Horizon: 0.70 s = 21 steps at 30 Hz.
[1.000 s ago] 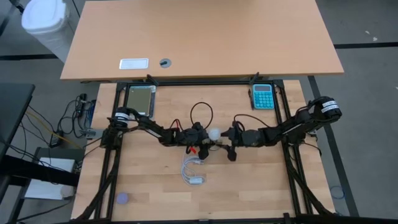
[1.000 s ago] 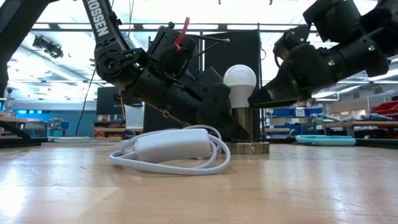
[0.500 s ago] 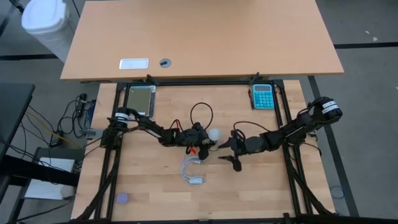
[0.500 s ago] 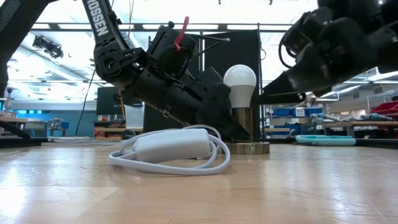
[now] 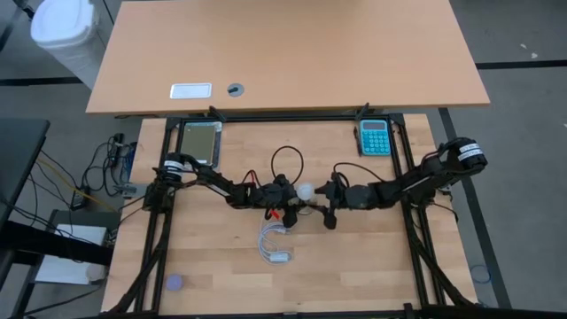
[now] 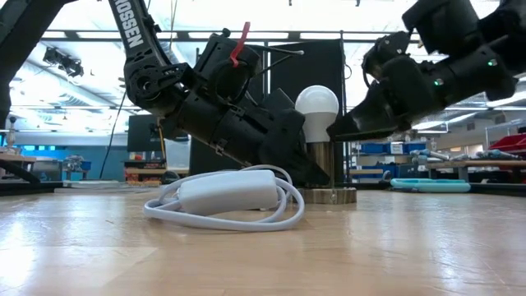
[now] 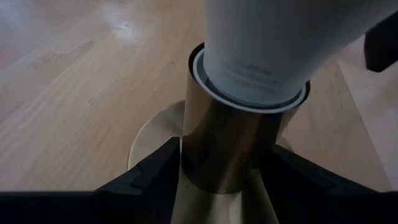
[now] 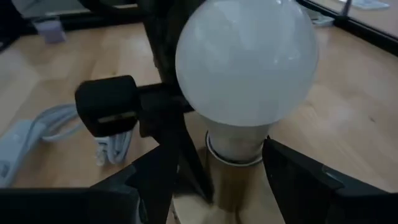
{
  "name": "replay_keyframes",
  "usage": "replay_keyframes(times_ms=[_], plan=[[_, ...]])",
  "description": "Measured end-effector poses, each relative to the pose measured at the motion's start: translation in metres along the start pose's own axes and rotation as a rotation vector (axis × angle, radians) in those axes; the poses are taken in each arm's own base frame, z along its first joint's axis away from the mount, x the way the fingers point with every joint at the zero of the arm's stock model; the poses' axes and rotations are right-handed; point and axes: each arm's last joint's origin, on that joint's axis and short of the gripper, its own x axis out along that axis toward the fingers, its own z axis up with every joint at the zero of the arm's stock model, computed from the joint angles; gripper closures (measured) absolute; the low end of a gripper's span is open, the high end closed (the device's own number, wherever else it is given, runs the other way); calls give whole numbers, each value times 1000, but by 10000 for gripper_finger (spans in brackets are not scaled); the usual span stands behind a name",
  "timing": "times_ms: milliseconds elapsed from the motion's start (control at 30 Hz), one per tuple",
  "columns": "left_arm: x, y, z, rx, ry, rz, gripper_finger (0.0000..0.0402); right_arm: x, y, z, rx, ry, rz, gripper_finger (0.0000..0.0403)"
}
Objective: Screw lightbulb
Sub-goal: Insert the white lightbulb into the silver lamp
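The white lightbulb (image 5: 305,190) stands upright in a metal socket (image 6: 322,164) on a round base disc (image 6: 329,195) at the table's middle. My left gripper (image 5: 294,197) comes from the left and is shut on the socket below the bulb (image 7: 261,43). My right gripper (image 5: 326,195) comes from the right. It is partly closed, with a finger (image 8: 158,174) on either side of the bulb's neck (image 8: 239,146). I cannot tell whether these fingers touch the bulb. My left gripper pinches the socket's upright metal tube (image 7: 230,149) between its two fingers (image 7: 158,171), just under the bulb's collar. The fingers slant down from the table's left. The socket stands upright with its base disc (image 7: 152,134) on the table.
A coiled white cable with an inline switch (image 5: 275,241) lies just in front of the socket, toward the near edge. A blue calculator (image 5: 374,139) and a grey tray (image 5: 200,142) lie at the far edge. A small purple ball (image 5: 174,283) lies near the front left corner.
My right gripper drew back from the bulb toward the table's right and near side and turned about its wrist. It then came back beside the bulb, where it stood a second ago. The bulb, the socket and my left gripper kept still.
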Motion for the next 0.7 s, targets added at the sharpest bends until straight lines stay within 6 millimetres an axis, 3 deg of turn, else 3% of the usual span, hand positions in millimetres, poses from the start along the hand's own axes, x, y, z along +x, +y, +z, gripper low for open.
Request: replay_keyframes(times_ms=[167, 467, 633, 700], plan=[[0, 0, -1, 1, 5, 5, 184, 0, 2, 0, 2, 4, 45, 169], [0, 1, -2, -3, 19, 17, 184, -11, 28, -5, 2, 24, 204, 171], [0, 1, -1, -4, 16, 18, 184, -10, 17, -12, -2, 47, -86, 172], [0, 1, -1, -5, 16, 18, 184, -7, 11, -9, 10, 34, -116, 172]])
